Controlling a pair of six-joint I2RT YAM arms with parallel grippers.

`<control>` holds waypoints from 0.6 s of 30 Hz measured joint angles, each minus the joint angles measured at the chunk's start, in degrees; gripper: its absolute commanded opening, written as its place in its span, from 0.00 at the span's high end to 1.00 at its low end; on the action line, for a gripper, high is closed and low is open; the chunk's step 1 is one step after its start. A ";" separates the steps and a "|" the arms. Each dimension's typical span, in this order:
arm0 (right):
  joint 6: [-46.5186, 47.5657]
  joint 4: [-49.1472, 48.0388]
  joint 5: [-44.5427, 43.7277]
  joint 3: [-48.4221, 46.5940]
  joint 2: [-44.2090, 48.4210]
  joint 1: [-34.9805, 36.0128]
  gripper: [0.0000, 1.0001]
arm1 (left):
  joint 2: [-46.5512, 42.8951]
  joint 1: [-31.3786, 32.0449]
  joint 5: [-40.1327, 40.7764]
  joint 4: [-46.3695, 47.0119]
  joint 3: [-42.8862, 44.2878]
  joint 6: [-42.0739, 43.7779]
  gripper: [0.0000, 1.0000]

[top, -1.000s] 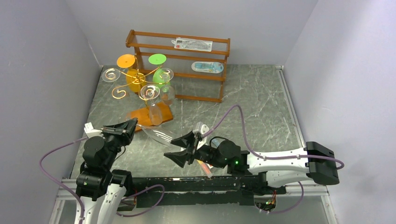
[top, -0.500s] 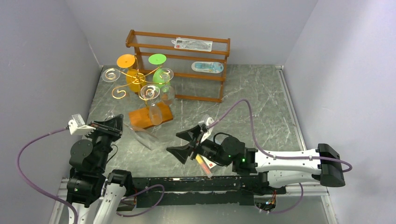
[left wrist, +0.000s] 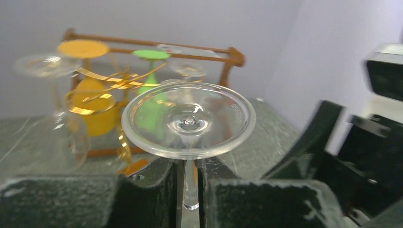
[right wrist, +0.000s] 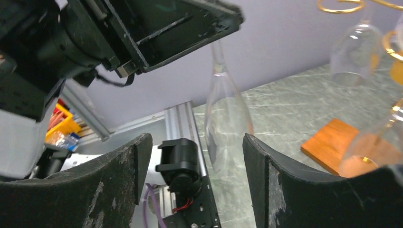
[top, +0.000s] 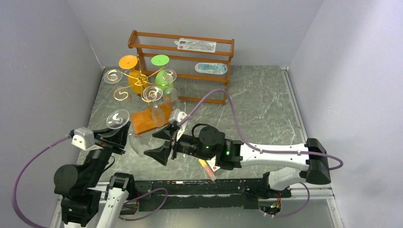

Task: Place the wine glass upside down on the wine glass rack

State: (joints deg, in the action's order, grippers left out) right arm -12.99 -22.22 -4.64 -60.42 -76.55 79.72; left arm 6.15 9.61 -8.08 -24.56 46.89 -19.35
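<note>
- Our left hand [left wrist: 189, 187] is clenched on the stem of the wine glass [left wrist: 188, 119], which is turned foot up and bowl down. The glass hangs off the rack, in front of it and to its left.
- Our right hand [top: 154, 144] is released, its fingers spread wide with nothing in them. It sits just beside the bowl and does not touch it.
- Between the held glass and the wine glass rack [top: 140, 79] lies the rack's wooden base [top: 142, 121]. A clear glass hangs low over the base at the front.
- On the rack we count five glasses hung foot up: one orange glass [top: 128, 61], one green glass [top: 160, 60] and three clear glasses [top: 157, 115].
- One gold curl [top: 121, 94] at the rack's front left, nearest the held glass, shows as bare wire.
- Behind the rack stands one two-tier wooden shelf [top: 204, 100] with two packets [top: 196, 45], one on each tier.
- One small orange and yellow thing [top: 207, 167] lies on the grey worktop [top: 266, 104] under the right arm; we cannot tell what it is.
</note>
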 measured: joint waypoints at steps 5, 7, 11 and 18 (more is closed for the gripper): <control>0.48 -0.15 5.07 -1.53 -2.47 0.07 0.27 | 6.08 0.00 -15.45 2.91 3.87 4.42 0.95; 0.42 -0.33 5.22 -1.60 -2.58 0.09 0.29 | 7.74 -0.02 -20.06 4.28 4.17 4.61 0.95; 0.24 -1.99 3.87 -1.62 -2.60 0.07 0.41 | 9.25 -0.02 -26.99 6.84 4.15 3.93 0.95; 0.26 -7.78 2.14 -0.07 -1.95 0.00 0.51 | 10.10 -0.02 -36.09 15.41 4.04 -1.92 0.95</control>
State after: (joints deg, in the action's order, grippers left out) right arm -12.73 -30.00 -2.50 -60.49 -78.50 79.72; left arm 16.25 9.58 -44.16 -9.15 50.94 -21.28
